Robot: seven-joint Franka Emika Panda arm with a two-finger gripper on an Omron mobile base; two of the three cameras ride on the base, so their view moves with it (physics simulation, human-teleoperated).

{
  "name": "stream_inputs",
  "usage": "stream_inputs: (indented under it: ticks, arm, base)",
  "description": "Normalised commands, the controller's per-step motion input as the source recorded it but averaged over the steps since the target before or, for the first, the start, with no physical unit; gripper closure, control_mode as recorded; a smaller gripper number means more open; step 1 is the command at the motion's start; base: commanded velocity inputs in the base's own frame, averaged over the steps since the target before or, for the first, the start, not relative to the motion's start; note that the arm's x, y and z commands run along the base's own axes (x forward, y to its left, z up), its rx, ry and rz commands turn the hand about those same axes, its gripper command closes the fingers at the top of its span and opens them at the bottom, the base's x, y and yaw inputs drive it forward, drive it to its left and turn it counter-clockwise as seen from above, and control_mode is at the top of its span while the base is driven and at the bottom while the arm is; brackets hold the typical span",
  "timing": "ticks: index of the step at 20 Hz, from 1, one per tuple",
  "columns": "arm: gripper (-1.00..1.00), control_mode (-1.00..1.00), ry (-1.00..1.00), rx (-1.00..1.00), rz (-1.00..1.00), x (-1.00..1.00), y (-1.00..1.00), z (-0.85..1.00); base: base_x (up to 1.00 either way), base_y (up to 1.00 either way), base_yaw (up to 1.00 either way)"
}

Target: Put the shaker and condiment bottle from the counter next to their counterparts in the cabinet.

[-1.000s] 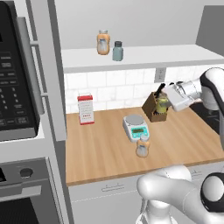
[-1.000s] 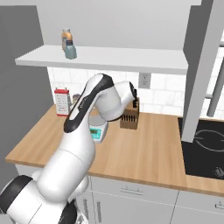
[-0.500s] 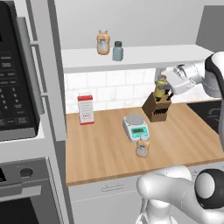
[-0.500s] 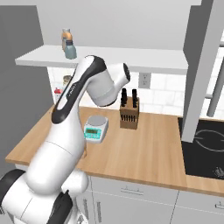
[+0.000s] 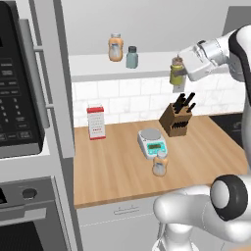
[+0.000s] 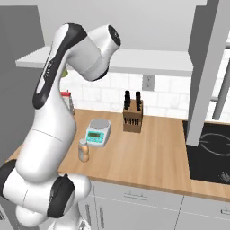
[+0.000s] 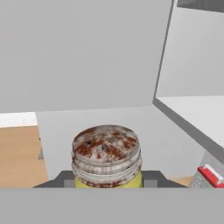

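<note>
Light wooden worktop (image 5: pixel 122 166) runs under a white tiled wall, carrying the slim orange-tan condiment bottle (image 5: pixel 159 164) just in front of a small grey kitchen scale (image 5: pixel 152 142); the white arm's fingers (image 5: pixel 179 73) are clamped on the small olive-yellow shaker with a mottled rust-brown and white cap (image 5: pixel 176 71) — held upright at the front edge of the white open wall cabinet (image 5: pixel 147 68); on that shelf stand a wider orange bottle with a white label (image 5: pixel 115 47) and a grey-teal shaker with a dark cap (image 5: pixel 131 57) — well left of the held shaker.

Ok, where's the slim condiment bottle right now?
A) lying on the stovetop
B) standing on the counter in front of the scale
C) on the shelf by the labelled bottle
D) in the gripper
B: the condiment bottle stands upright on the counter just in front of the scale, while the gripper holds the shaker up by the shelf.
</note>
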Motion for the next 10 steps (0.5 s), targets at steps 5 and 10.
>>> stream_inputs:
  ticks: [5, 10]
  arm:
    - [1.0, -1.0, -0.18, 0.0, -0.01, 0.37, 0.17, 0.12]
    - [1.0, -1.0, -0.08, 0.02, 0.0, 0.42, 0.0, 0.0]
  base:
    - [0.0, 0.0, 0.0]
    - [0.0, 0.0, 0.0]
